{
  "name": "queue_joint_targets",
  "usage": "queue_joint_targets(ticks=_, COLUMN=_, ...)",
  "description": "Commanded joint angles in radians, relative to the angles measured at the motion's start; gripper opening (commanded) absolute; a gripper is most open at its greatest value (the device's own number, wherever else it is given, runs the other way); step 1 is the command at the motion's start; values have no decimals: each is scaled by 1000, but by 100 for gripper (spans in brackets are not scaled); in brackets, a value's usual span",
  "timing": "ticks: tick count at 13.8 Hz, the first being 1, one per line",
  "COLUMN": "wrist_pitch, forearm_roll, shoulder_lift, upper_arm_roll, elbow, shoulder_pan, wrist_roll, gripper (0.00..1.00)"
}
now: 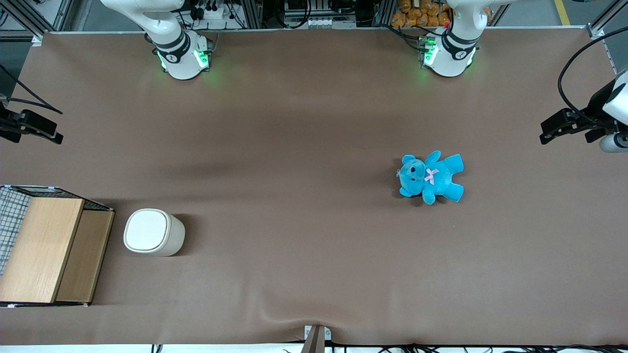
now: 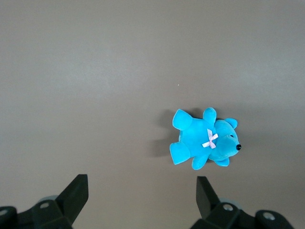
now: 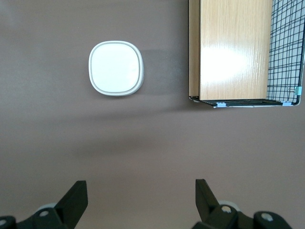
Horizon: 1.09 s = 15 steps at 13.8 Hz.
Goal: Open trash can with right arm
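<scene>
- Front view: trash can [image 1: 153, 232] stands upright on the brown table [image 1: 294, 255], toward the working arm's end, just beside the wooden box [image 1: 46, 247] with its wire mesh side. A narrow gap shows between the two; they do not touch.
- Lid [image 1: 146, 230] is seated flat and flush on the can's rim. No tilt, no opening visible. Task's main step not yet done.
- Right arm's gripper [image 1: 29, 126] shows at the edge of the front view, high over the table and farther from the front camera than the can. It is well apart from the can, with no contact.
- Right wrist view: the gripper [image 3: 140, 200] looks straight down; its two black fingers [image 3: 76, 198] stand wide apart with nothing between them.
- Same view: the can's pale lid [image 3: 116, 67] and the wooden box [image 3: 236, 50] are both in sight below, the can clear of the fingers and not yet centred between them.
- Blue teddy [image 1: 431, 177] lies on its back toward the parked arm's end, well apart from the can. No part in this task, as far as I can judge.
- Progress, my reading: very start. Nothing done to the can so far.
- What is left: bring the gripper over and down to the lid, take or press it, get it open.
</scene>
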Motion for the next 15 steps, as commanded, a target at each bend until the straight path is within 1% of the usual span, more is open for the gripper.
queue_joint_targets(ticks=1, wrist_pitch=-23, forearm_roll=-7, shoulder_lift=10, upper_arm_roll=10, elbow=26, shoulder_pan=-12, wrist_roll=18, gripper=100)
queue_joint_targets(ticks=2, wrist_pitch=-23, forearm_roll=-14, shoulder_lift=13, upper_arm_roll=13, elbow=30, shoulder_pan=-9, wrist_roll=17, gripper=100)
queue_joint_targets(ticks=6, wrist_pitch=-23, forearm_roll=-8, shoulder_lift=41, upper_arm_roll=11, elbow=1, shoulder_pan=-7, wrist_roll=18, gripper=100)
queue_joint_targets(ticks=10, wrist_pitch=108, forearm_roll=-8, shoulder_lift=55, upper_arm_roll=11, elbow=-111, shoulder_pan=-6, wrist_roll=20, gripper=100)
queue_joint_targets(ticks=12, wrist_pitch=127, forearm_roll=-7, shoulder_lift=101, upper_arm_roll=11, elbow=-117, shoulder_pan=-4, wrist_roll=26, gripper=100)
queue_joint_targets(ticks=13, wrist_pitch=132, forearm_roll=-7, shoulder_lift=119, upper_arm_roll=11, elbow=-117, shoulder_pan=-6, wrist_roll=26, gripper=95)
queue_joint_targets(ticks=15, wrist_pitch=135, forearm_roll=-7, shoulder_lift=142, upper_arm_roll=11, elbow=-117, shoulder_pan=-4, wrist_roll=26, gripper=58)
